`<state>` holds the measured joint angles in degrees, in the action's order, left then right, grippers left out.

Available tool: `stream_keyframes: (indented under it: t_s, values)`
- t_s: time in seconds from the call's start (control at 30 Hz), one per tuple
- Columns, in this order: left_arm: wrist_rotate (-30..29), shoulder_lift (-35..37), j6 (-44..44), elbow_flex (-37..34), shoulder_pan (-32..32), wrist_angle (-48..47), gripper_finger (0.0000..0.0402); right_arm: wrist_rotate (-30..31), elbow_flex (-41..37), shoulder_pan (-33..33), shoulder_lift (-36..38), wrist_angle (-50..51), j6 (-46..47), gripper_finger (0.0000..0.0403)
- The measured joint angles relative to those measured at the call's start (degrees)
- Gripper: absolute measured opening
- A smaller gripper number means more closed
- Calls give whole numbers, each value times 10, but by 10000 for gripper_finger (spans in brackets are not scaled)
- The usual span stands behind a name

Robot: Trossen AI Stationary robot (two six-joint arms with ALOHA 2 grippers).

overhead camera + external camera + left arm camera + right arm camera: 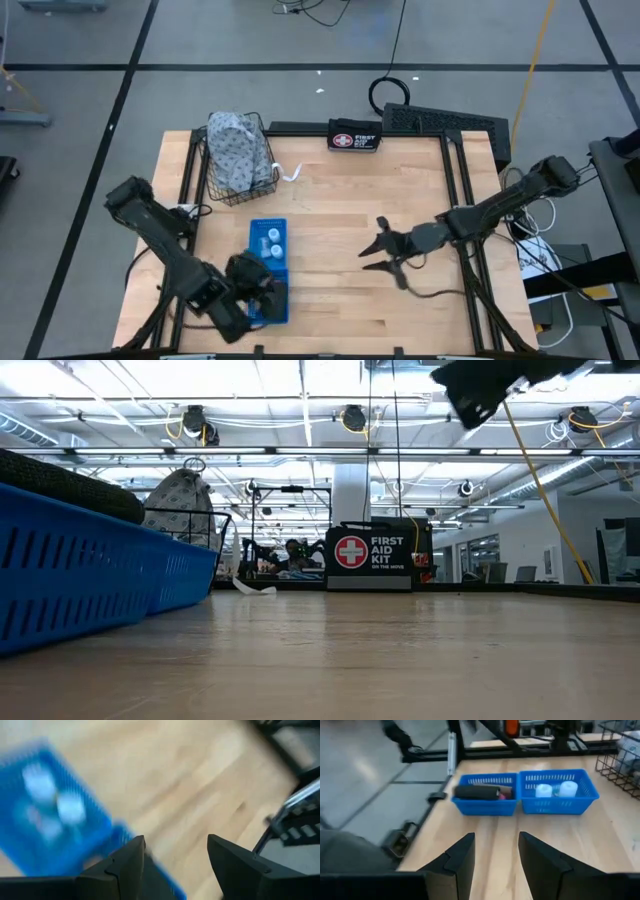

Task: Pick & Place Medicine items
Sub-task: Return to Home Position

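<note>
Logged two blue baskets [283, 265] set end to end near the front edge of the worktop [330, 215], left of its middle. Counted white bottles [555, 790] in the far basket [559, 806]. Made out the black oblong [476, 793] in the front basket [485, 808], long axis apparently running from front edge to far edge, along the row of baskets. Caught a sliver of the pink tube [503, 796] just beside it. Could not pick out the brown oblong.

Placed the left gripper [175, 840], by the high view, right over the front basket, much the nearer of the two to the items. Recorded its fingers [125, 865] as spread apart, with nothing between them. Put its height well above the rim.

Placed the right gripper [370, 243] above the worktop's middle, a little toward the right edge, well apart from both baskets and pointing at them. Recorded its fingers [462, 855] as likewise parted and empty.

Noted the first-aid pouch [378, 557] upright at the far edge, and a wire basket [245, 193] with a patterned bag [235, 150] near the far-left corner.

Judged the visible items as already placed, with only the retreat to rest remaining. Judged the deciding relation as items straight below the left fingers, inside the basket walls. Reckoned a swing back toward the left edge, still clear of the rim, as the safe move. Feared a low sideways pull for snagging the wall and dragging the basket.
</note>
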<state>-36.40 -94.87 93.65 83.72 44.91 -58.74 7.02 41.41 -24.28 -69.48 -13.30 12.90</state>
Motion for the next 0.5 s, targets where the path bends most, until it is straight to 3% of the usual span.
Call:
stream_keyframes:
  t_s: [0.17,0.37,0.5]
  values:
    - [-154,86,-200,1,29,3,225,-42,0,-30,110,110,10,139]
    - [-261,162,-509,0,53,3,225,-43,0,-78,208,242,4,139]
    - [-344,191,-555,-42,45,1,225,-36,-20,-92,240,260,42,139]
